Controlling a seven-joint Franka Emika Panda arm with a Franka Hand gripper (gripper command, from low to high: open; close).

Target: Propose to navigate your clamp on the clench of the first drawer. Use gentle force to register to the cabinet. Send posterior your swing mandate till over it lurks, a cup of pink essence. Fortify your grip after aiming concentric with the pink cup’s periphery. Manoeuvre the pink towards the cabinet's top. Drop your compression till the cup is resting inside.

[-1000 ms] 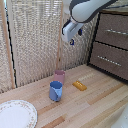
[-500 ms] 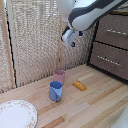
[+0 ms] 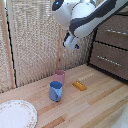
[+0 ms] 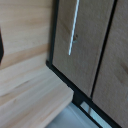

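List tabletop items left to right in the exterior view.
Patterned plate → blue mug → yellow block. The pink cup sits just behind the mug, overlapping it, so it is left unranked.

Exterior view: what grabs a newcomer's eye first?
The bulky white arm fills the top, its clamp hanging high above the pink cup and blue mug on the wooden table. The dark cabinet stands at the exterior view's right, a patterned plate at the lower left.

The dusty-pink pink cup (image 3: 59, 76) stands upright on the wooden table, just behind a blue mug (image 3: 55, 91), well apart from the dark cabinet (image 3: 111, 47).
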